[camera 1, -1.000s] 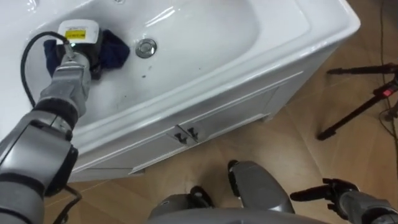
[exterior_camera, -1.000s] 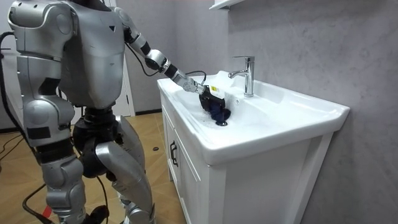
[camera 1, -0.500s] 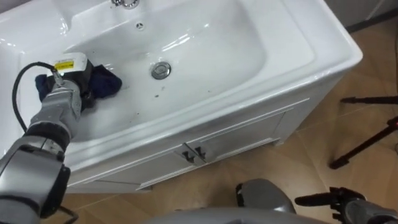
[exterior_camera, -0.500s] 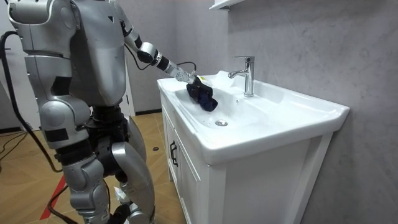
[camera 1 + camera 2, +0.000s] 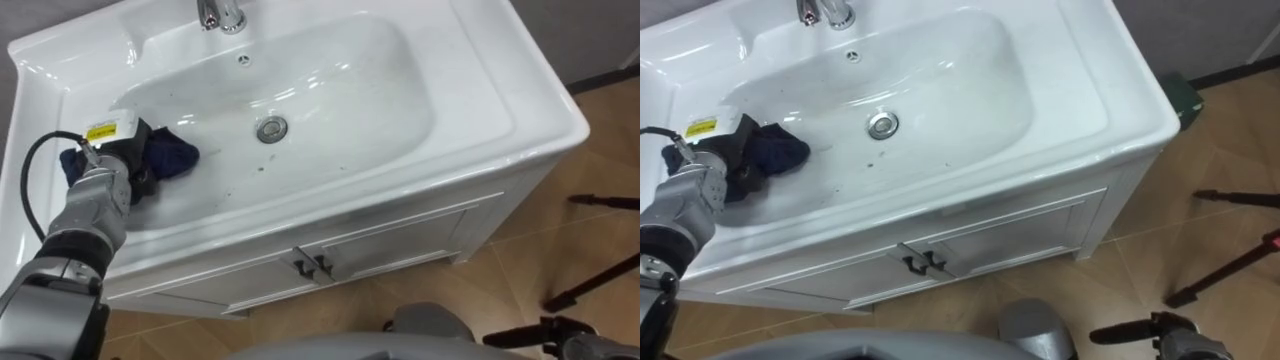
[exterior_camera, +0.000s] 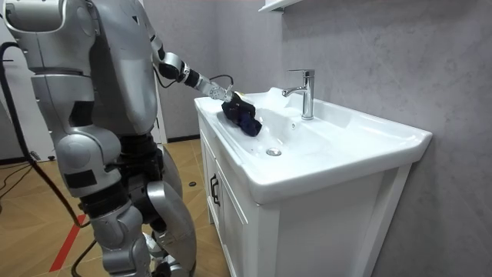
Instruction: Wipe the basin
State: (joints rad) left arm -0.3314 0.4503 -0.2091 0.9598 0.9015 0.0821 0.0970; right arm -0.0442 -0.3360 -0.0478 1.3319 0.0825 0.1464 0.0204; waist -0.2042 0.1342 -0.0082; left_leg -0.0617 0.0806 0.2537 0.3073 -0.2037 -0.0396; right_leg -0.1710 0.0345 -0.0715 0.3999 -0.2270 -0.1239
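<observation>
A white basin [image 5: 480, 90] sits on a white cabinet, with a chrome faucet [image 5: 222, 14] at the back and a round drain [image 5: 271, 128] in the middle. A dark blue cloth [image 5: 170, 158] lies bunched against the bowl's left slope. My left hand [image 5: 125, 160] is curled on the cloth from the left, its fingers partly buried in it. In the room view the same hand [image 6: 223, 94] holds the cloth [image 6: 244, 119] near the basin's end away from the wall. My right hand [image 5: 540, 332] hangs low at the lower right, fingers straight, holding nothing.
The cabinet doors have two small dark handles [image 5: 312, 266] just below the basin's front rim. Black tripod legs [image 5: 600, 270] stand on the wooden floor to the right. A dark green object [image 5: 1185, 95] lies beside the basin's right end. A grey wall backs the basin.
My left hand has drawn the cloth from beside the drain over to the bowl's left side. The eye view has shifted, bringing the faucet into view.
</observation>
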